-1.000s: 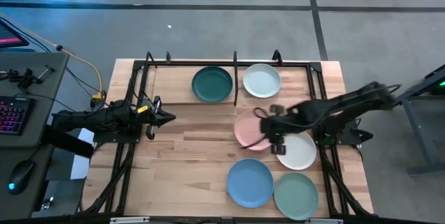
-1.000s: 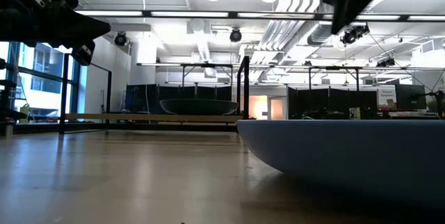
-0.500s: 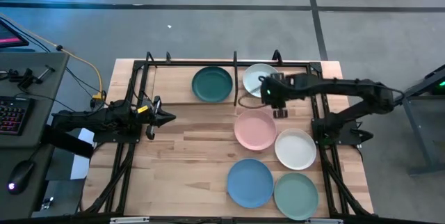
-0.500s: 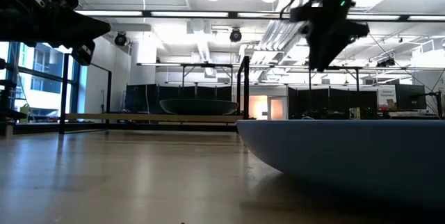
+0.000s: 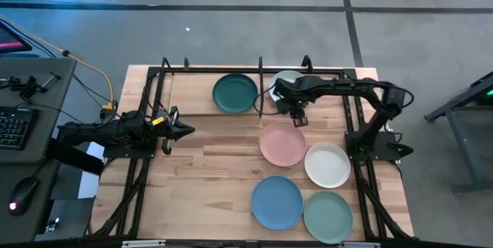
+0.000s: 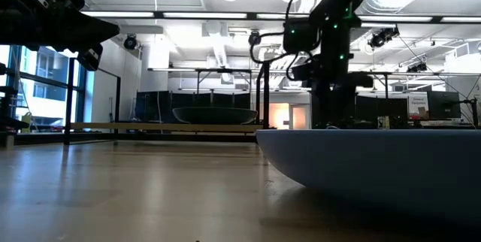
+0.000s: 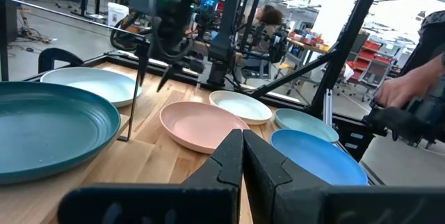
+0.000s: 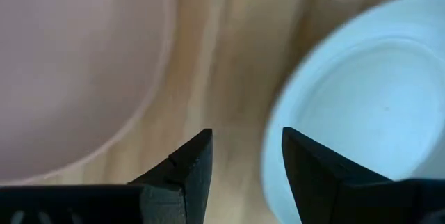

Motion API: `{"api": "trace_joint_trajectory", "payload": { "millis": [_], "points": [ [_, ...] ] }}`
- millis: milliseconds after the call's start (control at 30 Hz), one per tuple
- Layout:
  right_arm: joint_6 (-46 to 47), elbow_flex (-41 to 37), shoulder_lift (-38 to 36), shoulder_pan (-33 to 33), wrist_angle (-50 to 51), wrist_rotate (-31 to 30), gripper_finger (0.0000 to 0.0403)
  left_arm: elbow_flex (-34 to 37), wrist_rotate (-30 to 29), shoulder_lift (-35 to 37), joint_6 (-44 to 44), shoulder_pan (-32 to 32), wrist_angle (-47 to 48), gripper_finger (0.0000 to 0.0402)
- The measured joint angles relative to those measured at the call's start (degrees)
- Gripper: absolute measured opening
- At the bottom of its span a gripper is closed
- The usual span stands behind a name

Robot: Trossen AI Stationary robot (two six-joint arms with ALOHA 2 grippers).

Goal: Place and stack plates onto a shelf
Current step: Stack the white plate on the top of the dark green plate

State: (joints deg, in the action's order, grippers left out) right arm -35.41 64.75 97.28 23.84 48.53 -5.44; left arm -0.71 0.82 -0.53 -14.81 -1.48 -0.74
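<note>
Arms came in from both sides of the wooden surface point(image 5: 208, 155). On the left, the left pincer point(image 5: 183, 130) waited above the bare wood, well apart from every plate. Its two fingers were pressed together and held nothing, so that arm looked to be resting.

The shelf point(image 5: 185, 94) lay along the far edge, with thin black rods around it. The dark green plate point(image 5: 235, 93) sat on it. Just beside that one, past a black rod, sat the pale mint plate point(image 5: 289, 86), on the table top.

The right pincer point(image 5: 295, 110) hung over the near rim of the pale mint plate. Its fingers were a little apart and gripped nothing. In the right wrist view the mint rim lay under one finger and bare wood under the other. It was probably lining up to take a rim.

The pink plate lay on the wood near the shelf. To its right lay the white plate point(image 5: 328, 165). Nearest the front lay the blue plate point(image 5: 276, 202) and the sage green plate point(image 5: 328, 216). These four were not yet on the shelf.
</note>
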Motion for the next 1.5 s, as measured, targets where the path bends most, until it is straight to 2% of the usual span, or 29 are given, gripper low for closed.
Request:
{"api": "trace_joint_trajectory", "payload": {
  "millis": [267,367,567,767,1100,1500],
  "points": [
    [1.93,-0.04,-0.27,4.36,0.87,4.53,0.0154,0.0,0.0,-0.01,0.0,0.0,0.01,0.0001],
    [1.84,-2.9,-1.14,5.07,-0.21,4.74,0.0154,0.0,0.0,0.01,0.0,-0.02,0.01,0.0001],
    [0.41,-13.3,-8.77,5.11,-6.34,2.35,0.0154,0.0,0.0,-0.01,-0.01,0.0,0.0,0.0001],
    [-1.58,-14.9,-15.04,5.19,-12.19,-0.6,0.0154,0.0,0.0,0.0,0.0,0.0,0.0,0.0001],
    [-4.52,-14.6,-11.96,5.54,-14.15,2.46,0.0154,0.0,0.0,0.01,0.0,-0.02,0.0,0.0001],
    [-6.66,-14.53,-7.97,5.54,-16.39,3.07,0.0154,0.0,0.0,0.01,-0.01,-0.02,-0.01,0.0001]
  ]
}}
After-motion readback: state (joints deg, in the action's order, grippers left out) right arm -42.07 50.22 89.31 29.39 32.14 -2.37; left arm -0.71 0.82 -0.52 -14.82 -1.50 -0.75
